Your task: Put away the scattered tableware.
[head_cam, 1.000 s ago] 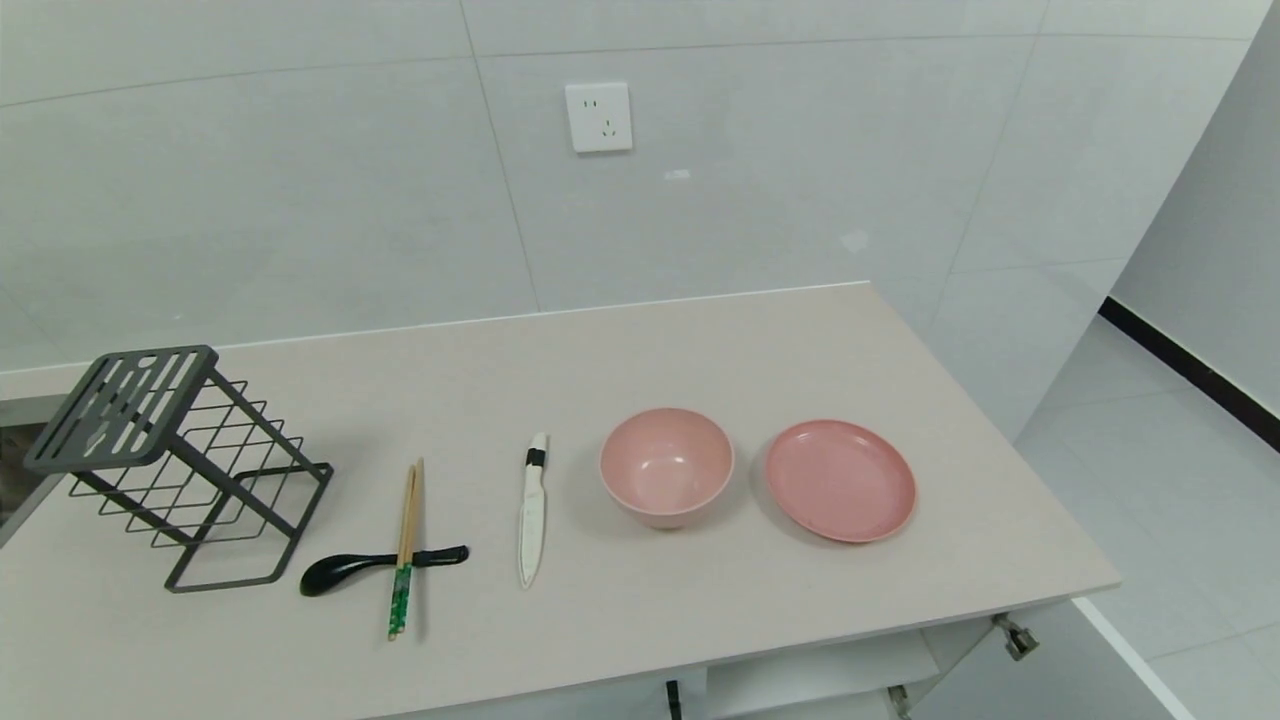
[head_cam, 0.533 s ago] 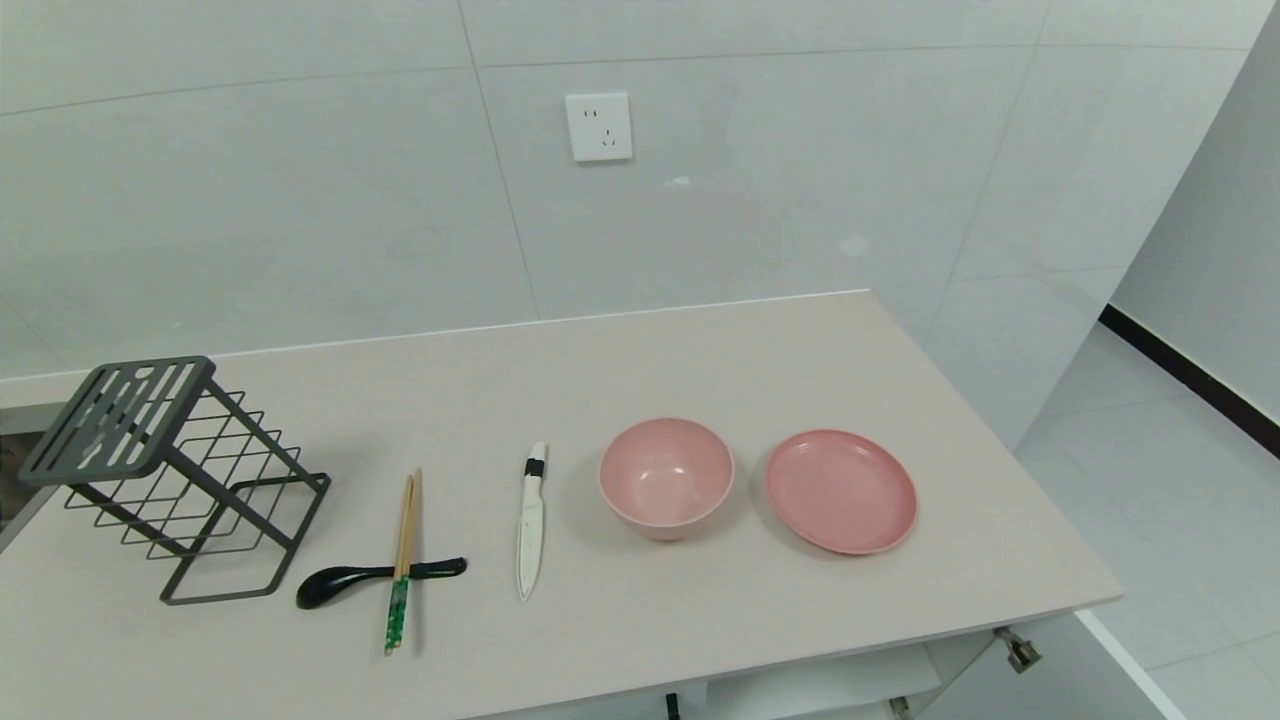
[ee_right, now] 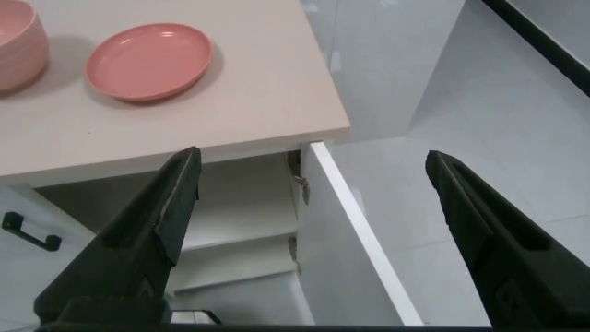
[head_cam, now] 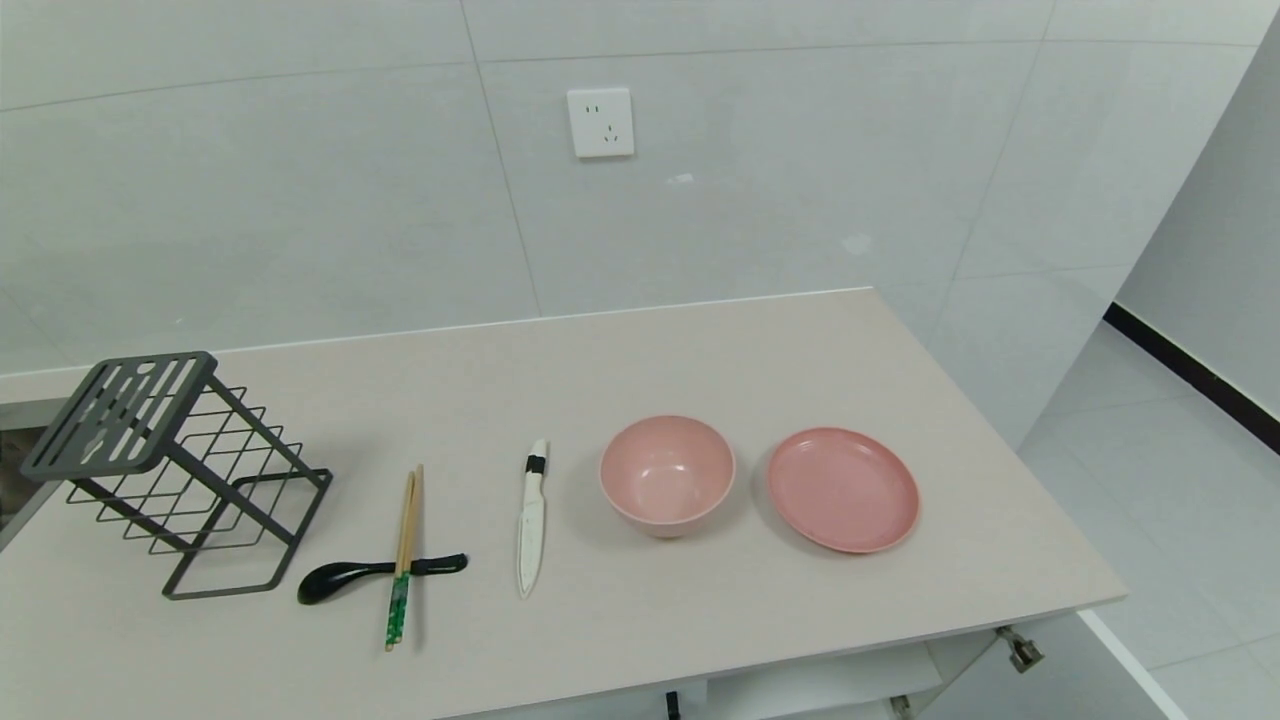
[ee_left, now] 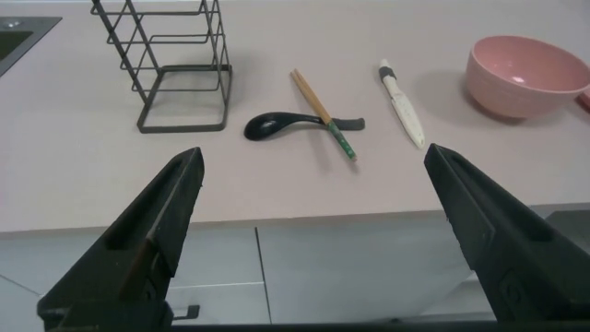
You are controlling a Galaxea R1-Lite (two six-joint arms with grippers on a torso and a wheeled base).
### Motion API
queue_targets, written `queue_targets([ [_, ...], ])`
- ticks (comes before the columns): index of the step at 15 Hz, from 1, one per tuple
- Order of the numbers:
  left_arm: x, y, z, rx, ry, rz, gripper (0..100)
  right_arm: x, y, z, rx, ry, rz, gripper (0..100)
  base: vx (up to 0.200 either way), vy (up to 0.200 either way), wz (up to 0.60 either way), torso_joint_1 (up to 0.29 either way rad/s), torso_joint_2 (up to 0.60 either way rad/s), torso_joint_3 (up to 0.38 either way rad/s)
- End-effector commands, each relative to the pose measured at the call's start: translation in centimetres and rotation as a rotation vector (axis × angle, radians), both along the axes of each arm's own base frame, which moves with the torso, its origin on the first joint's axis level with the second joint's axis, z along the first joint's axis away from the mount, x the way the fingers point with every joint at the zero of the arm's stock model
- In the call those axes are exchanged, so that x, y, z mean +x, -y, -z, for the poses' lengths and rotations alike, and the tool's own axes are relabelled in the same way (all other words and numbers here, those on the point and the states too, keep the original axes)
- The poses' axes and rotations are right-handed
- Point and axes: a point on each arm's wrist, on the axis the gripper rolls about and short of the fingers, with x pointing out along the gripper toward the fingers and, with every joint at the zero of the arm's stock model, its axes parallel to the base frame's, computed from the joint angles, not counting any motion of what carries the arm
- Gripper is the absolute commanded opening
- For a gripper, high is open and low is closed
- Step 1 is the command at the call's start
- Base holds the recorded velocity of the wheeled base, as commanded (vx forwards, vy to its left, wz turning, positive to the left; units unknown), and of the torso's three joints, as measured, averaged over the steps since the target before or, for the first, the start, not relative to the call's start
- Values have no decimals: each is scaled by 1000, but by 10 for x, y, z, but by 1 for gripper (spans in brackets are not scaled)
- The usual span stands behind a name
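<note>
Worktop (head_cam: pixel 700 350): carries everything, across the lower half of the head frame.
Rack (head_cam: pixel 170 470): lower left, upright, slotted top.
Plate (head_cam: pixel 842 490): right of centre, just beside the bowl (head_cam: pixel 667 475).
Knife (head_cam: pixel 532 520): centre, lying alone.
Chopsticks (head_cam: pixel 404 545): left of the knife, lying across the spoon (head_cam: pixel 350 574).
Left pincer (ee_left: pixel 313 159), right pincer (ee_right: pixel 313 164): both spread wide, pinching nothing, short of the worktop's near edge.
Doing it well: I'd lift the chopsticks first, since they pin the spoon, gripping both mid-shaft together.

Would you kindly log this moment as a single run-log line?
stage: nothing grasped | left gripper: open, before counter | right gripper: open, by open cabinet door | counter: rack, chopsticks across spoon, knife, bowl, plate
</note>
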Motion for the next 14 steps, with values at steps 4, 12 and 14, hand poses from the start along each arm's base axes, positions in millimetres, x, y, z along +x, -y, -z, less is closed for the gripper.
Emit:
queue_targets([
  [4,0,0,0,4,-3,1,100,0,0,-1,5,8,4,100,0,0,0,0,0,0],
  [12,0,0,0,-4,-2,1,100,16,-5,-57,75,108,-349,100,0,0,0,0,0,0],
  [14,0,0,0,-4,-2,1,100,33,-5,-74,93,49,-401,100,0,0,0,0,0,0],
])
